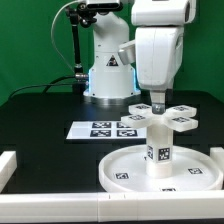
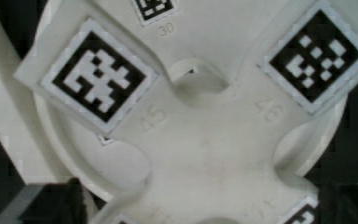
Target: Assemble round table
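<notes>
Above the cross-shaped base, the gripper hangs with jaws spread wide, gripping nothing. Near the tabletop's front edge, the leg stands upright in the round disc.

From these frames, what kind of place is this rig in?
Most likely a robotics lab test bench: a black table edged with plain white border blocks, a fixed marker board of square tags, and tagged white furniture parts, such as the cross-shaped base, under the arm.

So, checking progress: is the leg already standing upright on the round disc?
Yes, the leg stands upright in the middle of the round disc, with the cross-shaped base atop it.
</notes>
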Controlling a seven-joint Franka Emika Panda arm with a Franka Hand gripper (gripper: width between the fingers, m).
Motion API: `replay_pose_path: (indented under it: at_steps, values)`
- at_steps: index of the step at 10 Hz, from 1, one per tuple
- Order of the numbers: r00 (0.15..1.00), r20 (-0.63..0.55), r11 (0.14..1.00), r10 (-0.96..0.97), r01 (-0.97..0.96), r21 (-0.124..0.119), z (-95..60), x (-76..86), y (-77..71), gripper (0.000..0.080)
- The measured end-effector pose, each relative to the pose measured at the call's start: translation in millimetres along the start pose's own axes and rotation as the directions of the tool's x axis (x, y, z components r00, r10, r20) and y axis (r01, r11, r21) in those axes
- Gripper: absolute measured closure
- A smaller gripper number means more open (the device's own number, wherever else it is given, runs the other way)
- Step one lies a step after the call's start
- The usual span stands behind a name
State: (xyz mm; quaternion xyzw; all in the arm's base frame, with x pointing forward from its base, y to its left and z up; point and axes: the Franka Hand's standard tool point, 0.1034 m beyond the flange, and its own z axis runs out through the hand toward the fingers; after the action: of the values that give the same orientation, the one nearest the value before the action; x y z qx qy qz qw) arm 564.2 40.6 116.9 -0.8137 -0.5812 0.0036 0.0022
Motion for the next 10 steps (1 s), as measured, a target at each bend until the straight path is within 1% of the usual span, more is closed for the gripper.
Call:
replay_pose_path:
  at_steps: [2,4,10]
  values:
    - [1.0,0.007,1.0,-0.007,0.007,0.013,7.2,-6.6,-0.8,0.0151]
    - [1.0,0.009,1.0,0.004,-0.004,0.016,9.0,-11.2,0.2,0.0151]
    - [1.0,0.011,1.0,0.011,-0.011,0.016,10.6,-10.8,3.9,0.0151]
